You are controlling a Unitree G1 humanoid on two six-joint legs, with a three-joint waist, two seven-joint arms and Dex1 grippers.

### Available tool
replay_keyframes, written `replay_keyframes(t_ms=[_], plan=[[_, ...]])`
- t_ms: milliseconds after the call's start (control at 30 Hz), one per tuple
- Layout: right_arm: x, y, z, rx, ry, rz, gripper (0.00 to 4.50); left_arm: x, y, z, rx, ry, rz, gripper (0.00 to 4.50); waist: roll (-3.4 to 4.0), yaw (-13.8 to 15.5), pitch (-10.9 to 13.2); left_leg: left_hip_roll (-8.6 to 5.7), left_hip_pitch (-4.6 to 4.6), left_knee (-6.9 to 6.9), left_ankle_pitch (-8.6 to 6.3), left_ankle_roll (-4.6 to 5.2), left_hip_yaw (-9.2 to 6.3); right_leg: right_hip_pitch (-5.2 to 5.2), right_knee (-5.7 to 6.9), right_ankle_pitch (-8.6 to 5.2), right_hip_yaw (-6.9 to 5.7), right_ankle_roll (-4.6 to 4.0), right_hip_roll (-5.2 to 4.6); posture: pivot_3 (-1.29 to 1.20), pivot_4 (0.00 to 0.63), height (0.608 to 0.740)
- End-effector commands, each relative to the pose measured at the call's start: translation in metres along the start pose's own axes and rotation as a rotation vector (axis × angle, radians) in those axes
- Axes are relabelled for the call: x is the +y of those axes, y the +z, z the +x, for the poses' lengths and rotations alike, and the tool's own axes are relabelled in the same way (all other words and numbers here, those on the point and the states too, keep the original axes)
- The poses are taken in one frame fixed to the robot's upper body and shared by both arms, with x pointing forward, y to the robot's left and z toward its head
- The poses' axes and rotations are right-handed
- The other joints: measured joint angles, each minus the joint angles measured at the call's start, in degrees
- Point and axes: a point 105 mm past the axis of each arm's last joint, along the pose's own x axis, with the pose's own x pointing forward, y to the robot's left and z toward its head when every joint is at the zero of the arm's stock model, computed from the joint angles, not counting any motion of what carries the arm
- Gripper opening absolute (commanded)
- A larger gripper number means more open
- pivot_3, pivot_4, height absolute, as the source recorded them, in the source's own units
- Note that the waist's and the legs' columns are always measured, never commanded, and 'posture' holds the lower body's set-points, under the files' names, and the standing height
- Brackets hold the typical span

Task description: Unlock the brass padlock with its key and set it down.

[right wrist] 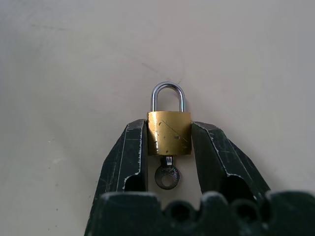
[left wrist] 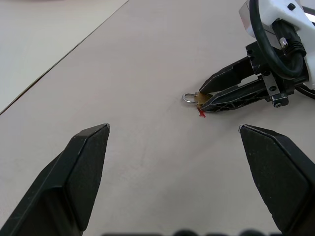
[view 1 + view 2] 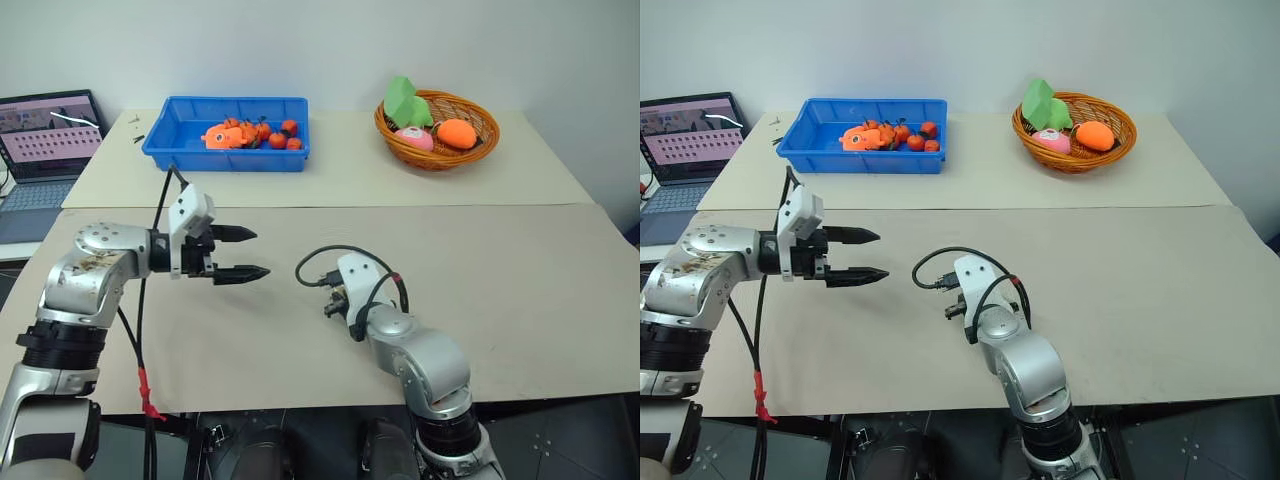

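Brass padlock sits pinched between the right gripper fingertips, low against the tan table; whether it rests on the surface is unclear. Key sticks from its underside, shackle closed. Left gripper hovers nearby, spread wide, holding nothing.

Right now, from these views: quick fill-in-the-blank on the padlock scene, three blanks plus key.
1. The right gripper has its fingers on either side of the brass padlock, whose body colour is ____.
2. The key sits in the padlock's ____.
3. The left gripper hovers with fingers ____.
4. The blue bin sits on the table, to the left of the wicker ____.

Missing words: gold; keyhole; open; basket
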Motion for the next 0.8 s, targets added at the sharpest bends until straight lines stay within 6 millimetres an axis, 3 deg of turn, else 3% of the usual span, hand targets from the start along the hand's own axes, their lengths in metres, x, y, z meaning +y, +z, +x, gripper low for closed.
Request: replay_keyframes(t_ms=[33,233,367,600,800], plan=[[-0.014,0.016,-0.001,-0.092,-0.011,-0.038,0.94,0.004,0.013,-0.003,-0.039,0.029,0.052,4.50,0.00,0.02,0.00,0.00,0.00,0.00,0.00,0.00,0.00,0.00,0.00,0.00,0.00,0.00,0.00,0.00,0.150,0.684],[-0.045,0.040,-0.002,-0.245,0.096,-0.211,0.94,0.004,0.011,-0.001,-0.070,0.061,0.041,4.50,-0.02,0.06,0.01,-0.02,0.00,0.01,0.00,0.01,-0.01,0.01,-0.08,-0.01,0.01,0.02,-0.04,0.00,0.150,0.684],[-0.034,0.047,-0.001,-0.293,0.368,-0.447,0.94,0.005,0.009,-0.001,-0.087,0.092,0.035,4.50,-0.05,-0.26,0.04,-0.05,0.02,-0.01,0.00,0.02,0.01,0.00,-0.30,-0.01,0.04,0.02,-0.03,0.00,0.150,0.684],[0.009,0.047,0.006,-0.263,0.934,-0.467,0.94,0.004,0.008,-0.007,-0.115,0.154,0.026,4.50,-0.12,-0.17,0.08,0.02,0.04,0.00,0.00,0.04,-0.01,0.04,-0.25,0.02,0.00,-0.02,-0.02,0.00,0.150,0.684],[0.038,0.048,0.018,-0.223,1.156,-0.450,0.94,0.000,0.005,-0.013,-0.118,0.185,0.017,4.50,-0.14,0.21,0.09,0.04,-0.05,0.01,-0.01,0.05,-0.08,0.04,-0.02,0.03,-0.13,-0.03,-0.05,0.00,0.150,0.684]])
